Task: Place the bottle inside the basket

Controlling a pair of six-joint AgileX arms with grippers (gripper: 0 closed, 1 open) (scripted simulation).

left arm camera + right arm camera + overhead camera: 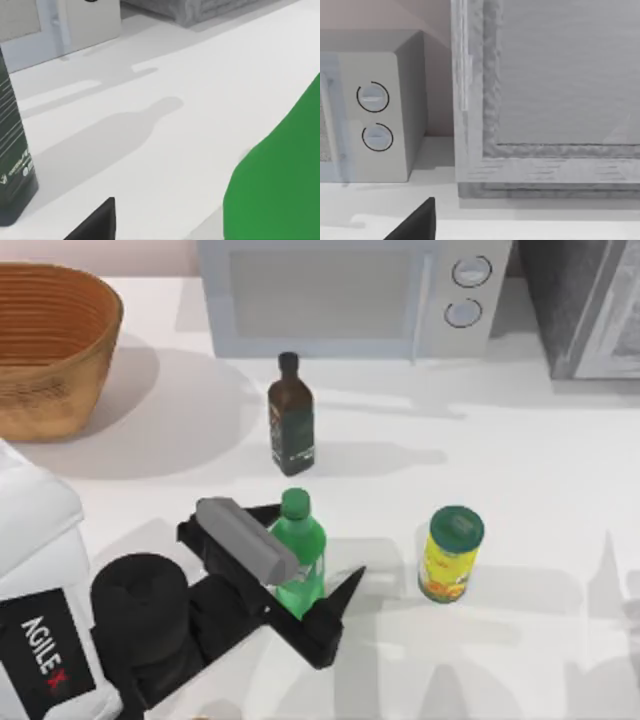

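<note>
Right now we see the bottle [300, 560] standing upright on the white table [520, 470], a little left of the middle and toward the near edge in the top view, its green cap up. Our left gripper [305, 575] is around it: 1 black finger reaches past the bottle on the side toward the yellow can, the other lies on the side toward the dark bottle, so the fingers are spread with the bottle between them; whether the pads touch the plastic we cannot tell. In the left wrist view the bottle [280, 175] shows as a broad green mass close to the camera, with 1 black fingertip [95, 222] at the edge. Just beyond the bottle stands the dark brown glass bottle [290, 420] with its black cap, upright and apart from it; its label side appears in the left wrist view [12, 150]. The yellow can [450, 552] with a green lid stands near the bottle toward the table's right. The basket [50, 345] sits at the far left corner, well apart from the bottle. A microwave [340, 295] stands along the far edge, and a grey cabinet [585, 300] is at the far right. The right wrist view faces the microwave's 2 dials [374, 116] and the cabinet [555, 95], with a black fingertip [417, 224] of our right gripper at the edge; its finger state we cannot tell.
</note>
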